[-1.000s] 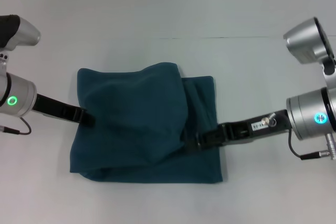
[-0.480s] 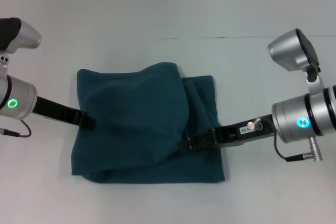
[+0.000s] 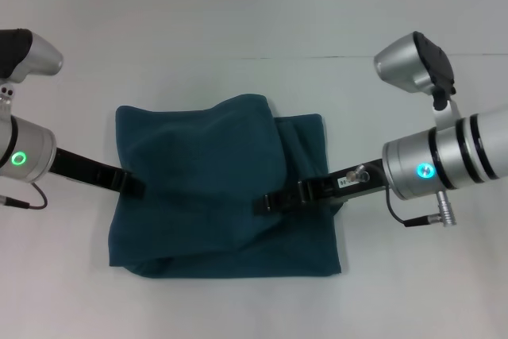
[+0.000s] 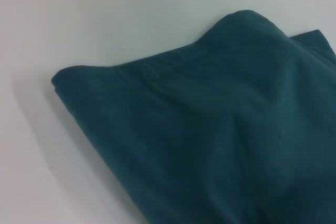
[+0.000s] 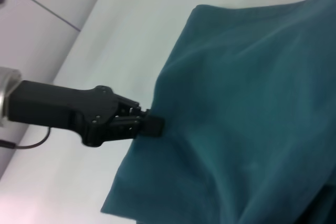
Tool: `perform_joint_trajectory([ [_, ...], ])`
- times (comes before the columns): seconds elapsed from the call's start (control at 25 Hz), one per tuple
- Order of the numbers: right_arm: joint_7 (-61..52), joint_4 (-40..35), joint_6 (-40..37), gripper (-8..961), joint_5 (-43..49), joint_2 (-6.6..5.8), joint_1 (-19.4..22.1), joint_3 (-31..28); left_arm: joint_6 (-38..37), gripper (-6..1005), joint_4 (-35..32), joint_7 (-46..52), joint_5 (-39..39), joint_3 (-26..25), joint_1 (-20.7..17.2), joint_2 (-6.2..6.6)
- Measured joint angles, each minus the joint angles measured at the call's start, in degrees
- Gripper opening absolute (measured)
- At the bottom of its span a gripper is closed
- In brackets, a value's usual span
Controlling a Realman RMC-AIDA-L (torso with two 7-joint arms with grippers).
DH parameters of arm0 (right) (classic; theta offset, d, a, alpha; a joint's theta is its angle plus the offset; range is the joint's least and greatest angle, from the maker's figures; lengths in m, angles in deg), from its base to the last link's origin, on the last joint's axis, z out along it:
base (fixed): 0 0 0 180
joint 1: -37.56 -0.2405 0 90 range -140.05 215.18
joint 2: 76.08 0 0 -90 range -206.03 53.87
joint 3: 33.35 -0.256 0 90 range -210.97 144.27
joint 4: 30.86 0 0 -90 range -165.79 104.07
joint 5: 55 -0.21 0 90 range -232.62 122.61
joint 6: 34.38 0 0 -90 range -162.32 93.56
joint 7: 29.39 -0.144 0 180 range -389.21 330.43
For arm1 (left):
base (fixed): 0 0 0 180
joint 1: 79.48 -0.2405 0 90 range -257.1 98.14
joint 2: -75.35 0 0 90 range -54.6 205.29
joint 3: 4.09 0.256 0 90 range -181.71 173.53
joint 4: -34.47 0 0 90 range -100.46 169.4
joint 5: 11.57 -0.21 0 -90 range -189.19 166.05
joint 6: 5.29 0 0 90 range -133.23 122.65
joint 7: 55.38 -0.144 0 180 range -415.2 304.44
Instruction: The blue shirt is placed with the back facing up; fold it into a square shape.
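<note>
The blue shirt (image 3: 206, 180) lies folded into a rough square on the white table, with a raised upper layer on its left part and a lower layer showing along its right and front. It fills much of the left wrist view (image 4: 210, 140). My left gripper (image 3: 135, 183) is shut, and its tip rests against the shirt's left edge. The right wrist view shows this too (image 5: 154, 124). My right gripper (image 3: 260, 205) is partly open and reaches in from the right, its tip on top of the shirt near the middle.
The white table (image 3: 238, 5) surrounds the shirt on all sides. A thin seam line (image 3: 317, 57) runs across the table behind the shirt. The right arm's silver wrist (image 3: 444, 164) hangs over the table to the right of the shirt.
My right gripper has moved left, from the upper layer's right edge onto the top of the shirt. The left gripper and the shirt's outline have not moved.
</note>
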Motion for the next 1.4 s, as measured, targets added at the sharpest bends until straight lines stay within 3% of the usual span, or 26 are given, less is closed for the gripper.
perform_joint_trajectory([
  [0.32, -0.30, 3.96, 4.35, 635, 0.02, 0.03, -4.15, 3.65, 0.07, 90, 0.00, -0.13, 0.00, -0.03, 0.08, 0.00],
  [0.76, -1.32, 4.76, 7.37, 573, -0.02, 0.17, -5.22, 5.92, 0.26, 91, 0.00, -0.51, 0.00, -0.11, 0.18, -0.07],
  [0.96, -1.34, 4.80, 8.06, 317, 0.10, 0.17, -4.89, 6.34, 0.37, 91, 0.00, -0.53, 0.00, -0.32, 0.18, -0.09],
  [1.28, -1.08, 4.07, 8.09, 95, 0.10, 0.18, -4.41, 9.11, 1.34, 92, 0.00, -0.08, -0.08, -0.46, 0.02, -0.05],
  [1.4, -1.08, 2.36, 8.16, 88, -0.06, 0.19, -3.26, 9.26, 1.40, 92, 0.00, -0.05, -0.18, -0.46, 0.00, -0.03],
])
